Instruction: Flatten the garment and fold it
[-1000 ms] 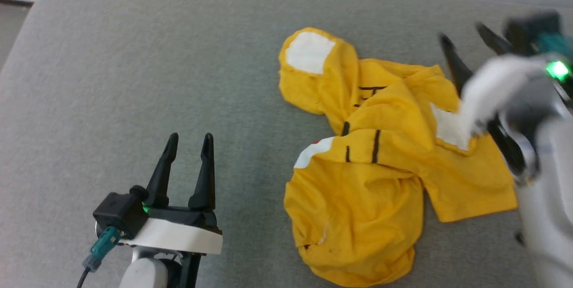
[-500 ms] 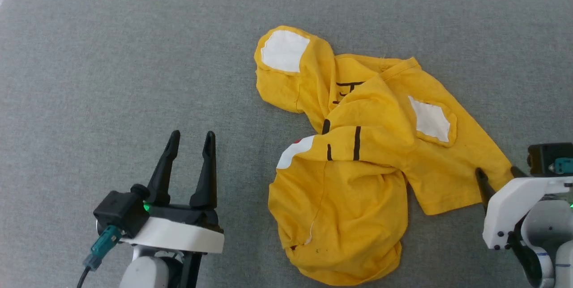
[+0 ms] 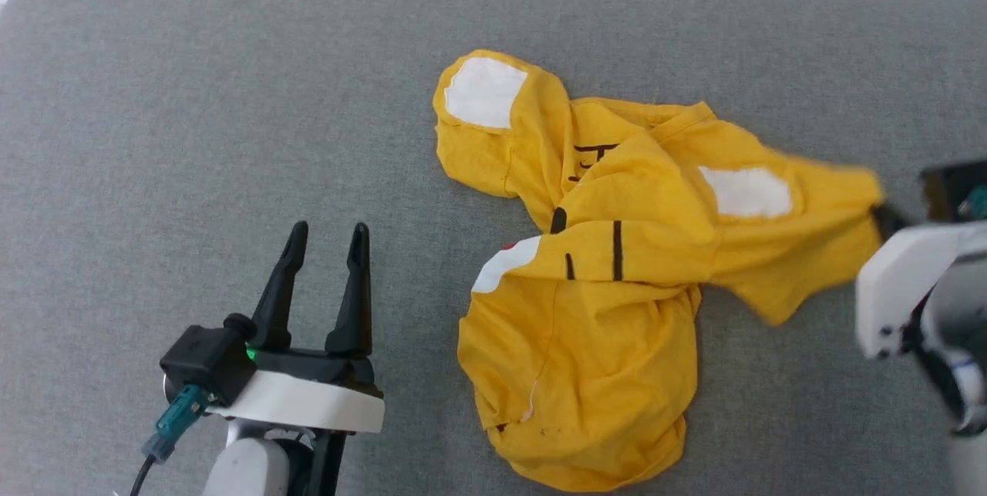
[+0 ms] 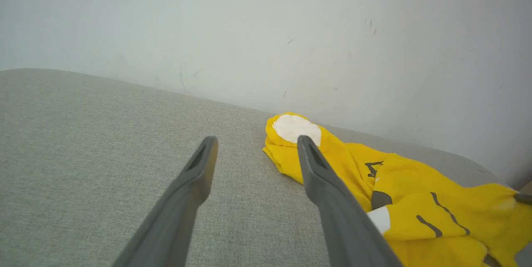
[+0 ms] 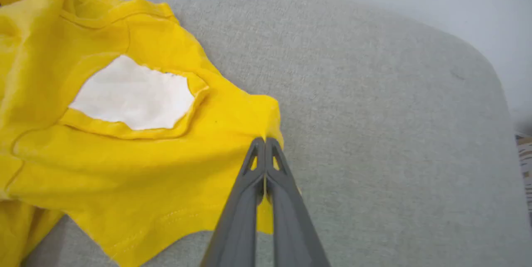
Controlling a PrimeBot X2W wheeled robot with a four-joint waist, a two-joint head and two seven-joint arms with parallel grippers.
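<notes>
The crumpled yellow garment (image 3: 601, 326) lies right of centre on the grey fabric worktop (image 3: 193, 95). The right gripper (image 5: 264, 140) is pinched tight on the garment's right-hand corner, and the cloth is drawn taut toward it. The left gripper (image 3: 328, 237) stands spread wide and empty, apart from the cloth. The black marks near the collar are too creased to read.

Now right gripper (image 5: 264, 139) tight on garment (image 3: 601, 311)

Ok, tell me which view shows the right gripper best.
The right wrist view: the right gripper is sharp and close, shut on the edge of the shirt. The head view shows it blurred at the shirt's right end; the left wrist view catches perhaps a dark tip.
</notes>
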